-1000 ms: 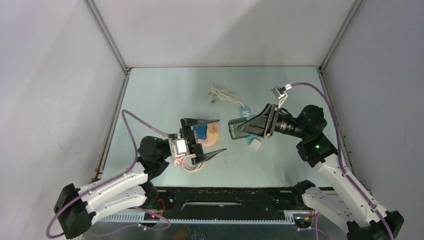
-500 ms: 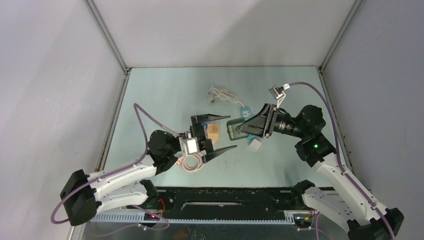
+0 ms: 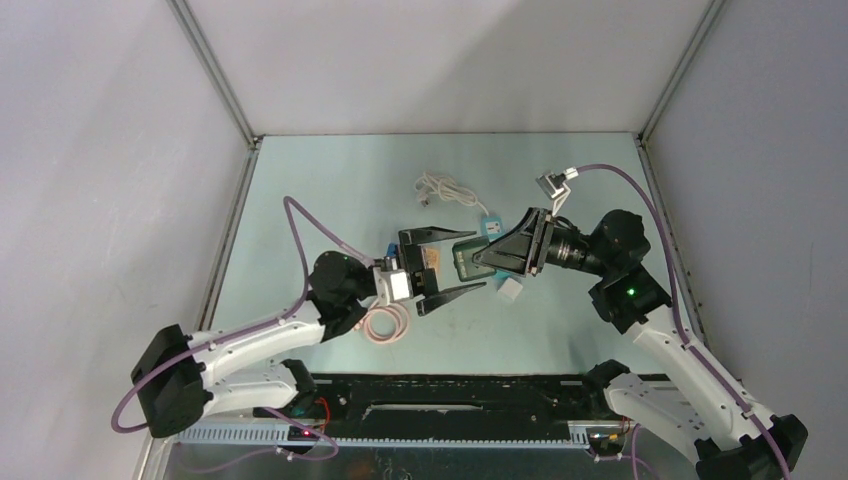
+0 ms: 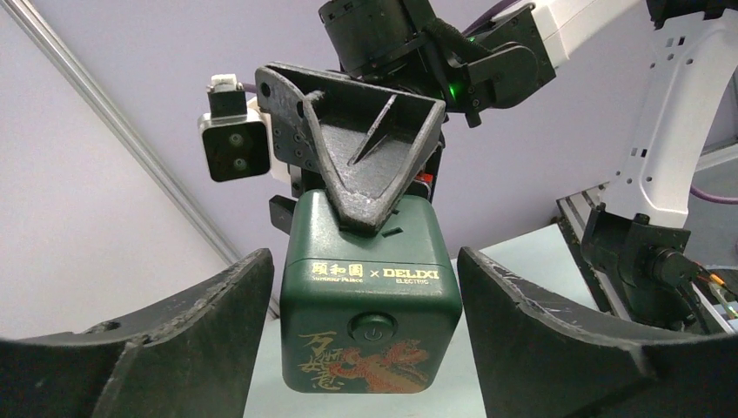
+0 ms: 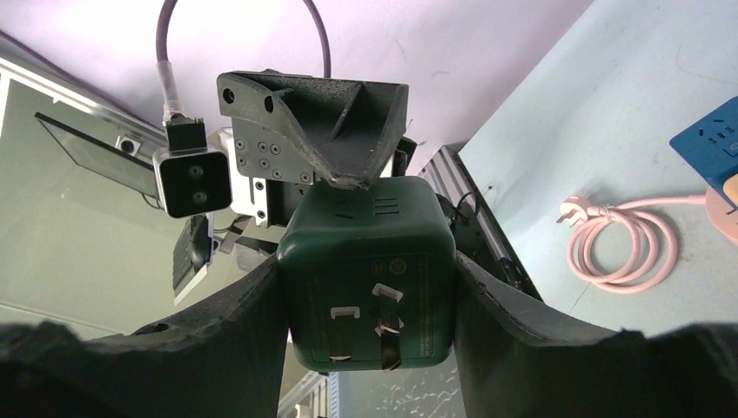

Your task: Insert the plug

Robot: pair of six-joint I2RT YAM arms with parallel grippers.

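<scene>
The plug (image 5: 365, 235) is a dark green cube with gold lettering and a red dragon (image 4: 370, 296); its metal prongs (image 5: 383, 322) face the right wrist camera. My right gripper (image 5: 367, 270) is shut on it, fingers pressed to two opposite sides, holding it above the table (image 3: 465, 262). My left gripper (image 4: 365, 287) is open and straddles the same cube from the other end. A narrow gap shows on each side between its fingers (image 4: 218, 331) and the cube. In the top view the left gripper (image 3: 474, 262) meets the right gripper (image 3: 490, 258) at mid-table.
A coiled pink cable (image 3: 385, 323) lies under the left wrist, next to a blue socket block on a pink base (image 5: 709, 144). A white cable (image 3: 445, 190) lies further back. A small white cube (image 3: 511, 290) sits below the right gripper.
My left arm has swung right from the blue block to the green cube, and its jaws have narrowed around it. The right arm and cube have stayed put.
</scene>
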